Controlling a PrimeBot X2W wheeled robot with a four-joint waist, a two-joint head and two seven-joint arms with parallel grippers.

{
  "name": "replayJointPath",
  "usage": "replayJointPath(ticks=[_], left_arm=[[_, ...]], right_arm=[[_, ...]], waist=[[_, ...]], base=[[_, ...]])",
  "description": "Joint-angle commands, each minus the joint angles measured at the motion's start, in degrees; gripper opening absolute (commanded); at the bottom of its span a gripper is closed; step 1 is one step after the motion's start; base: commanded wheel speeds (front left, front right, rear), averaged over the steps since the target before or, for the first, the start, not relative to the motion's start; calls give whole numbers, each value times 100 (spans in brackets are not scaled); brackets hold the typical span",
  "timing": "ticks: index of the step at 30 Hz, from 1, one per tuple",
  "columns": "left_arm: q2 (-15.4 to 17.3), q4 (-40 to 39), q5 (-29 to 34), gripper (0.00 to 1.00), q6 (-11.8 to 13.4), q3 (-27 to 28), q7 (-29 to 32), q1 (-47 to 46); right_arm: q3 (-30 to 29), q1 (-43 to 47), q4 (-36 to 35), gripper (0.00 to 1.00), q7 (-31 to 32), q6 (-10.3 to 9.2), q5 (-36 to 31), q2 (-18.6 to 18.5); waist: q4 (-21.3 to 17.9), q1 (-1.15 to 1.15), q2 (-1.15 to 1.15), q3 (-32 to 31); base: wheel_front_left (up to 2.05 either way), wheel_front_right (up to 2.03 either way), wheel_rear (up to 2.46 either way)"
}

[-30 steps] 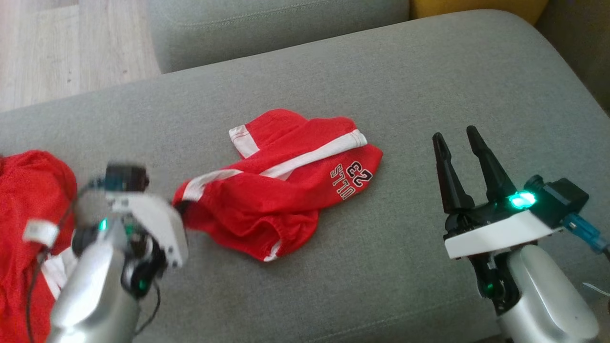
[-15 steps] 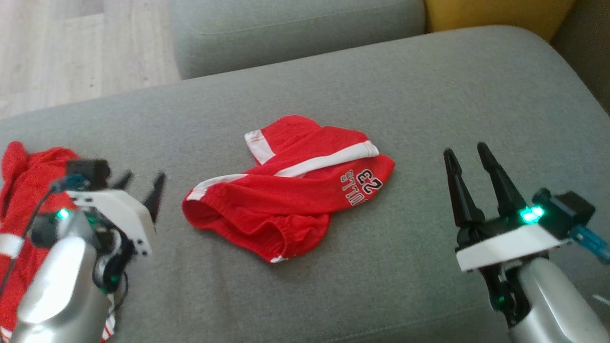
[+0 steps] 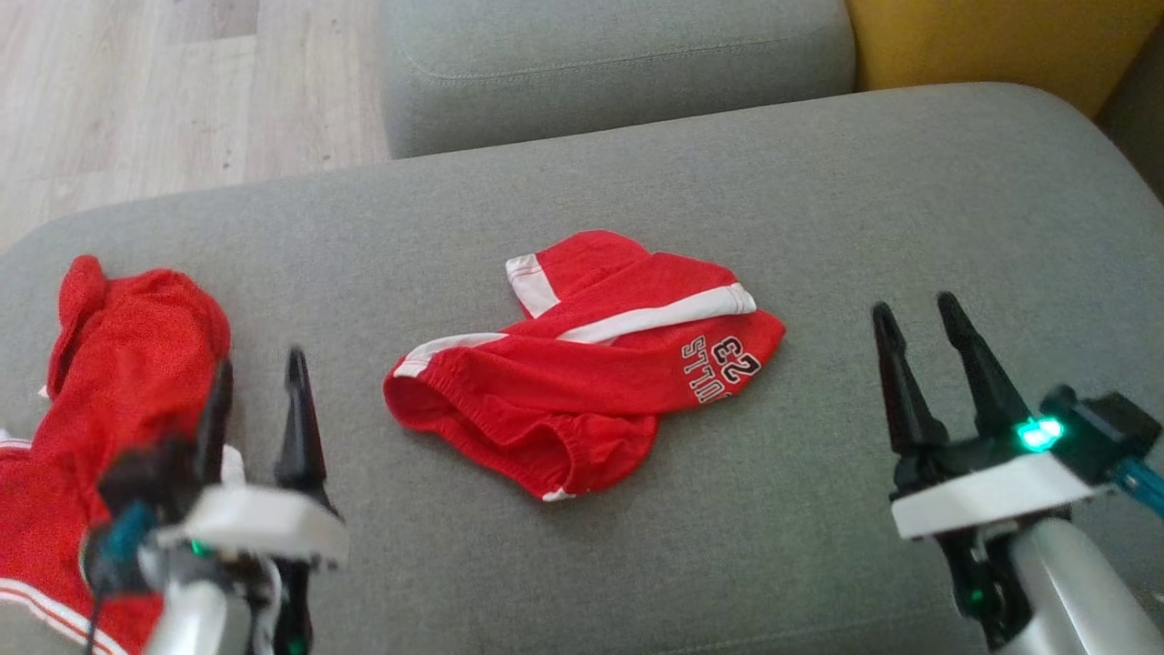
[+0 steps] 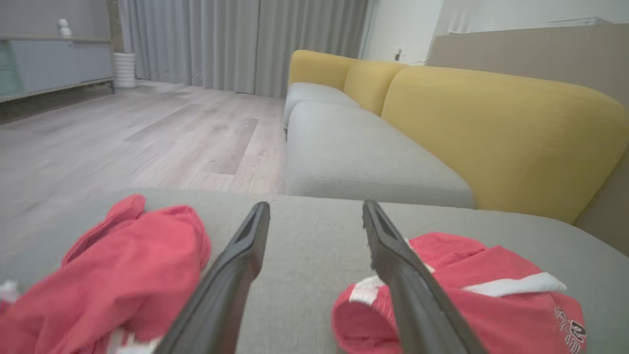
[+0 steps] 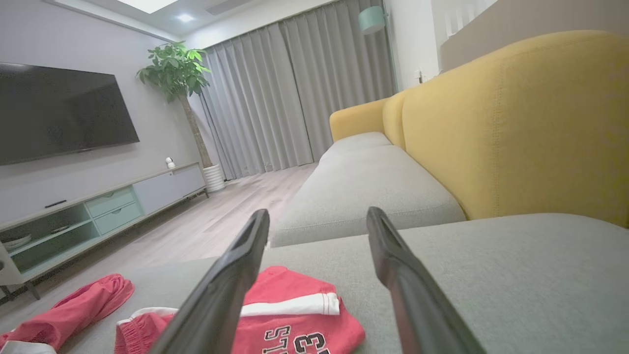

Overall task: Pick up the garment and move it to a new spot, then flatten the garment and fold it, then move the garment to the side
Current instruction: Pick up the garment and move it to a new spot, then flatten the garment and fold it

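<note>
Shorts [image 3: 582,382] were judged limp and light, best pinched at the waistband [image 3: 491,429], with left gripper [image 3: 259,362] and right gripper [image 3: 913,304] seen open, empty.

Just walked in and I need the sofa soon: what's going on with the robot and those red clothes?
The robot is tidying red shorts that lie rumpled in the middle of the grey sofa cushion. Neither gripper touches them: the left gripper and the right gripper are both open and empty, one on each side. A second red garment lies bunched at the robot's left. The shorts are not yet flat or neatly folded.
</note>
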Motion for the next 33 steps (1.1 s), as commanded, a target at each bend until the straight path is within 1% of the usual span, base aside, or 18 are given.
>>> replayJointPath(ticks=[1,4,6,10,16,22,33], left_arm=[[39,-231,41,100,28,220,-90,-214],[-189,-224,75,100,40,128,-246,131],[-316,-191,83,100,6,69,-287,243],[-454,-150,129,100,-67,4,-320,245],[-536,-132,236,100,-147,60,-333,153],[-610,-148,323,100,-218,171,-334,167],[-696,10,373,100,-318,204,-331,178]], right_arm=[[41,-27,-199,100,-62,-4,-26,-54],[-44,166,-172,100,-62,-4,-19,-63],[-64,216,-151,100,-62,-4,-17,-81],[-50,211,-122,100,-62,-4,9,-122],[-31,146,-44,100,-62,-4,57,-208],[10,114,11,100,-62,-4,81,-221],[130,51,111,100,-62,-4,144,-263]], waist=[[15,0,0,4],[49,0,0,27],[76,0,0,38],[125,0,0,63],[155,0,0,81],[148,0,0,83],[139,0,0,106]], base=[[0,0,0],[0,0,0],[0,0,0],[0,0,0],[0,0,0],[0,0,0],[0,0,0]])
